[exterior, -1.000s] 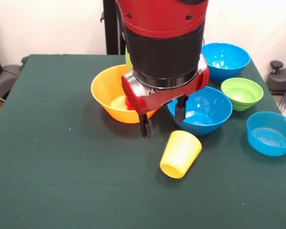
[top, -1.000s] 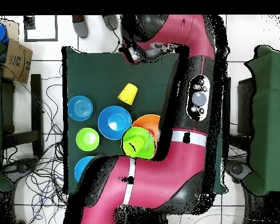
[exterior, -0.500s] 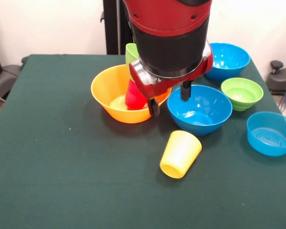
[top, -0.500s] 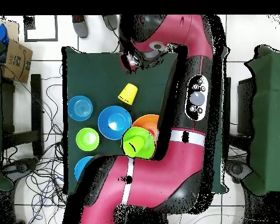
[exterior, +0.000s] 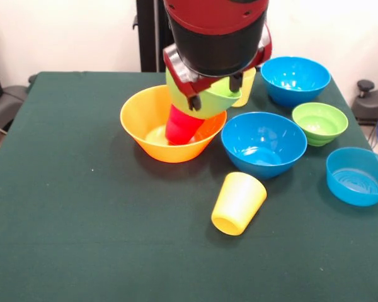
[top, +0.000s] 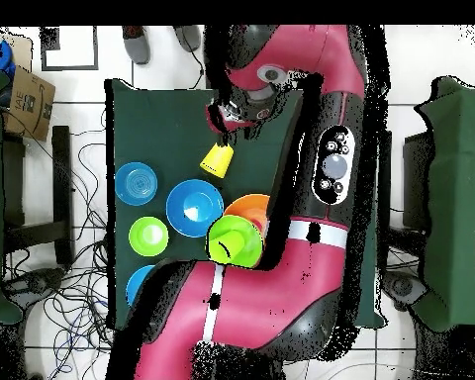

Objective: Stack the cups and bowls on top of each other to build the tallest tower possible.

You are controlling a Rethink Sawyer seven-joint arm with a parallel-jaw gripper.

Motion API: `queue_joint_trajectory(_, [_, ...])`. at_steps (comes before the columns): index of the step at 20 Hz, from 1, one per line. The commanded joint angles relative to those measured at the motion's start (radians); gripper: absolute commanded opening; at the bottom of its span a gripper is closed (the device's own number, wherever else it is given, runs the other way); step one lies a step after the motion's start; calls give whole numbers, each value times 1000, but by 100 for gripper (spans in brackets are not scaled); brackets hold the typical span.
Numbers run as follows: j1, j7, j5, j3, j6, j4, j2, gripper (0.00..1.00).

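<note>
Arm is raised over the middle of the green table (exterior: 82, 207), and the gripper (exterior: 217, 94) hangs just above the back rim of the orange bowl (exterior: 145, 123); two dark fingertips (exterior: 193, 102) show under the red wrist with a clear gap between them and nothing in it, so it's spread apart and empty. Orange bowl sits upright on the table with the red cup (exterior: 179, 126) inside it, leaning against the far wall; the big lime bowl (exterior: 208, 100) sits tilted on top of the red cup and the orange rim, partly hidden by the wrist; a pale yellow cup (exterior: 246, 88) peeks out right behind it, can't tell what it's standing on. Yellow cup (exterior: 238, 202) lies on its side on the cloth in front of the medium blue bowl (exterior: 264, 143), base toward the camera, close to that bowl but apart from it. Further right there's the small green bowl (exterior: 320, 123), the shallow blue bowl (exterior: 358, 176) near the table's edge, and another blue bowl (exterior: 296, 78) at the back, all upright and separate. From overhead the yellow cup (top: 218, 158) sits just beside the gripper (top: 225, 121); lime bowl (top: 234, 242) overlaps the orange one (top: 253, 208).
</note>
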Motion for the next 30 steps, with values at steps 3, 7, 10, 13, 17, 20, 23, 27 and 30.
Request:
queue_joint_trajectory(3, [12, 229, -52, -52, 144, -46, 45, 100])
queue_joint_trajectory(7, [14, 203, -54, -79, 88, 18, 11, 100])
queue_joint_trajectory(10, [15, 190, -51, -93, 48, 83, -27, 100])
queue_joint_trajectory(13, [18, 186, -43, -103, -9, 163, -66, 100])
queue_joint_trajectory(17, [21, 199, -24, -102, -100, 312, -128, 100])
queue_joint_trajectory(20, [17, 217, 0, -97, -106, 381, -158, 100])
queue_joint_trajectory(23, [7, 230, 25, -86, -128, 448, -177, 100])
queue_joint_trajectory(27, [3, 236, 37, -88, -236, 549, -213, 100])
queue_joint_trajectory(30, [-2, 210, 37, -94, -329, 622, -240, 100])
